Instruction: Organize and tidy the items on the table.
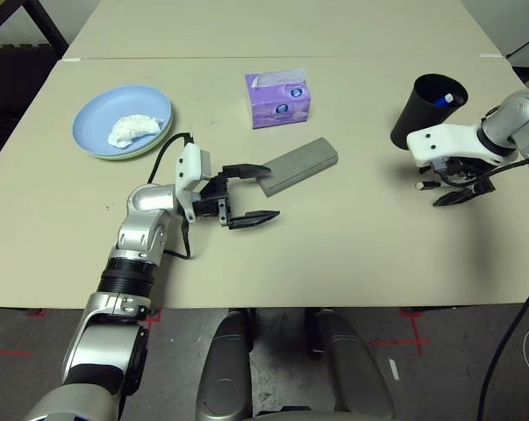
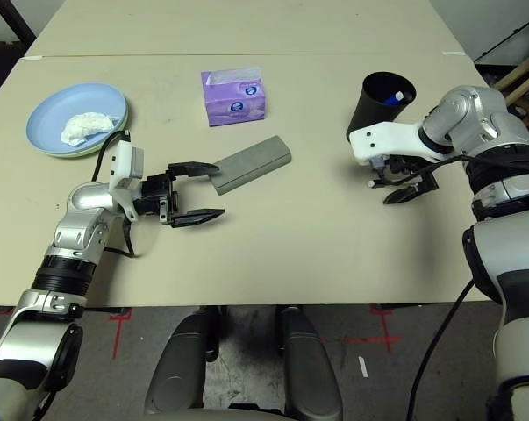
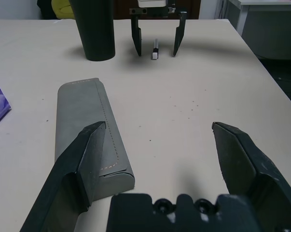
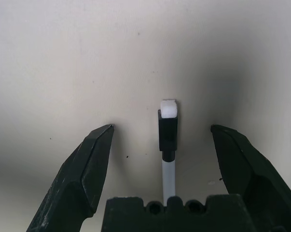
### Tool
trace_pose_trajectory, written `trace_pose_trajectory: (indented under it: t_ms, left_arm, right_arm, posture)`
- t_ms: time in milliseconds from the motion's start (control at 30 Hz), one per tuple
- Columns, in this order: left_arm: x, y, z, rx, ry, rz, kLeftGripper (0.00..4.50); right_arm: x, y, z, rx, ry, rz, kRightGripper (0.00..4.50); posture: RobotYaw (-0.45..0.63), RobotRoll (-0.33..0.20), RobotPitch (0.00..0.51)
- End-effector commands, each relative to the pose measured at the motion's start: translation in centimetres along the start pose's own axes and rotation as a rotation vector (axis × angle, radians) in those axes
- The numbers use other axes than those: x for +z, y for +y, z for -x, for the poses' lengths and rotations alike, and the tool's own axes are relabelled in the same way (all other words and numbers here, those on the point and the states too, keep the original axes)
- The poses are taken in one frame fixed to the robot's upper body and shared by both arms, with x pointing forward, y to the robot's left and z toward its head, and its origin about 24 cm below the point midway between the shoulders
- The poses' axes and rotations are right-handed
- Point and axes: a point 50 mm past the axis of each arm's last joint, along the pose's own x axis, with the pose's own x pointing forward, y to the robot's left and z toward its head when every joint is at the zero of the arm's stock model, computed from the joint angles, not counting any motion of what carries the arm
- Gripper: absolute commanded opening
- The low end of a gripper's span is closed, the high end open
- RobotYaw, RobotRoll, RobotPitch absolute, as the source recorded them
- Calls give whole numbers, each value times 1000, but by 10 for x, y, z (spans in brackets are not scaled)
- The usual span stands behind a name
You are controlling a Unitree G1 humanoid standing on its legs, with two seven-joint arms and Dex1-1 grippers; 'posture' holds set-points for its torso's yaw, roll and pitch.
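My left gripper point(image 1: 271, 190) hovers open just above the table point(image 1: 352, 254), one finger over the near end of the grey glasses case point(image 1: 301, 163); nothing lies between the fingers point(image 3: 82, 159). At the right, my right gripper point(image 2: 383, 186) points down, open, astride the white pen point(image 4: 168, 126), which lies flat on the table beside the black cup point(image 1: 429, 111). A purple tissue box point(image 1: 277, 99) stands at centre back. At the far left, a light blue plate point(image 1: 93, 114) sits on a pale green one and holds a crumpled white tissue point(image 1: 131, 129).
Something blue point(image 1: 446, 99) sticks up inside the cup. A second beige tabletop point(image 1: 273, 26) adjoins the far edge. The near table edge runs beneath my left arm. Bare tabletop lies between the case and the pen.
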Motion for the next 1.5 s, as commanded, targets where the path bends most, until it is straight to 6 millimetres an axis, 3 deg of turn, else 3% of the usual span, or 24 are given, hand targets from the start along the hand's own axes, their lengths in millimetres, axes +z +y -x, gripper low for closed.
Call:
trace_pose_trajectory:
  t_ms: [33, 333, 700, 1167, 1267, 1500]
  left_arm:
    - [-2, -6, -1, -18, -2, 3, 4500]
    - [-1, -5, 1, -17, 3, -1, 4500]
    - [-2, -2, 0, -21, 8, -2, 4500]
    - [-1, 8, -1, -29, 16, -18, 4500]
    - [1, 10, -5, -38, 6, -27, 4500]
    - [1, 11, -4, -40, 6, -32, 4500]
  right_arm:
    - [6, 1, -5, 39, -17, 19, 3528]
    - [8, 3, -2, 60, -32, 22, 201]
    - [3, 5, 8, 30, -59, -21, 189]
    - [33, -8, 56, -102, -489, -225, 189]
    - [45, -9, 68, -113, -732, -303, 189]
    - [67, -4, 63, -257, -1197, -451, 189]
  posture:
    - [168, 0, 274]
    - [162, 0, 262]
    - [147, 0, 255]
    - [106, 0, 218]
    - [95, 0, 212]
    - [86, 0, 197]
